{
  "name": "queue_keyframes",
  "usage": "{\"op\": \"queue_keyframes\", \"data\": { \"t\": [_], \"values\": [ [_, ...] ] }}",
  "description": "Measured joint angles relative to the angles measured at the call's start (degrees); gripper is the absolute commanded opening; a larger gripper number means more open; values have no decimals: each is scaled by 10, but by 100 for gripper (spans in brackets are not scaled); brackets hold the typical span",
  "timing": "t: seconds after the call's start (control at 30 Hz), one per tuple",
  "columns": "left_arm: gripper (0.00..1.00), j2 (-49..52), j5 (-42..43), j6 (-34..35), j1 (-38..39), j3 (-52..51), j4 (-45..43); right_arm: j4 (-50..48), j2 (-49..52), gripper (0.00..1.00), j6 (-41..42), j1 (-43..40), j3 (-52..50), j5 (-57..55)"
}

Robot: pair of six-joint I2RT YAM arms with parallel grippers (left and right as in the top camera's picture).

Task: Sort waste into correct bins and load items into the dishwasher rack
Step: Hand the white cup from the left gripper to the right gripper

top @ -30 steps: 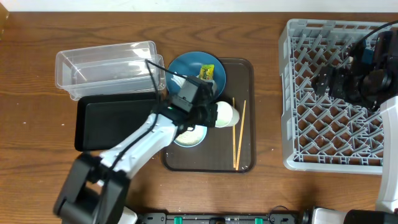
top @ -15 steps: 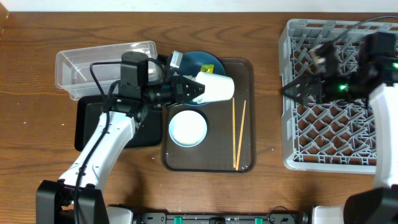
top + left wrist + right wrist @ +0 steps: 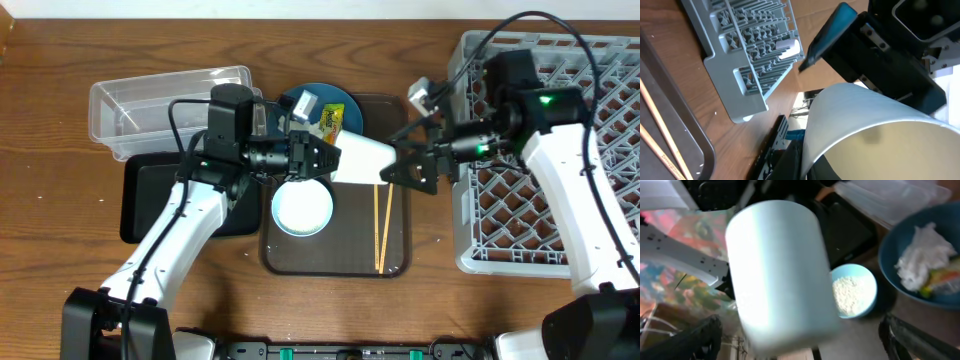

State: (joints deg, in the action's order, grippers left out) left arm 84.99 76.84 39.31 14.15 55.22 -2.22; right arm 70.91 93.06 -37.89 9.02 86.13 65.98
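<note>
Overhead: pale green plastic cup (image 3: 362, 158), held sideways above brown serving tray (image 3: 400, 262), its left end clamped in left gripper (image 3: 322, 157). Right gripper (image 3: 408, 166), jaws apart, has come over from light-grey lattice dishwasher rack (image 3: 470, 250).
Left wrist: cup close, rack beyond.
Right wrist: cup between spread fingers, ungripped; handover likely.

**No legible text.** You will find no readable word, label, brand or number in any of the three views. The yellow-green snack wrapper (image 3: 329, 120), lying in the blue bowl-plate (image 3: 335, 95), carries dark print. It is too small to read from overhead and blurred in the right wrist view.
</note>
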Motion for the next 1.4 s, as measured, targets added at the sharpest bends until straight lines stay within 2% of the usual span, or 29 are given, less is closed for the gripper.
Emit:
{"op": "queue_keyframes", "data": {
  "t": [0.33,0.47,0.63,0.7,0.73,0.8,0.83,0.97,1.07,1.17,1.27,1.4],
  "values": [
    [6,0,8,33,0,0,-28,-16,0,66,-11,35,0,4],
    [7,0,13,40,0,0,-28,-15,0,65,-11,35,0,4],
    [6,0,13,42,0,0,-28,-15,0,59,-12,35,0,2],
    [6,0,14,42,0,0,-28,-14,0,52,-12,35,0,3],
    [7,0,14,42,0,0,-28,-14,0,45,-12,35,0,3],
    [13,0,14,41,0,0,-28,-14,0,32,-12,35,0,2],
    [23,0,11,38,0,0,-28,-15,0,30,-11,35,0,-3],
    [41,0,1,17,0,0,-25,-19,0,16,9,34,0,-37],
    [50,0,-35,-18,0,0,26,-29,0,9,55,32,0,-91],
    [51,1,-99,-56,-2,0,108,-26,0,1,120,12,0,-176],
    [51,1,-193,-112,-2,0,210,-10,0,1,191,-24,7,-272],
    [51,-7,-302,-166,-5,0,295,36,0,1,264,-83,46,-377]
  ]
}}
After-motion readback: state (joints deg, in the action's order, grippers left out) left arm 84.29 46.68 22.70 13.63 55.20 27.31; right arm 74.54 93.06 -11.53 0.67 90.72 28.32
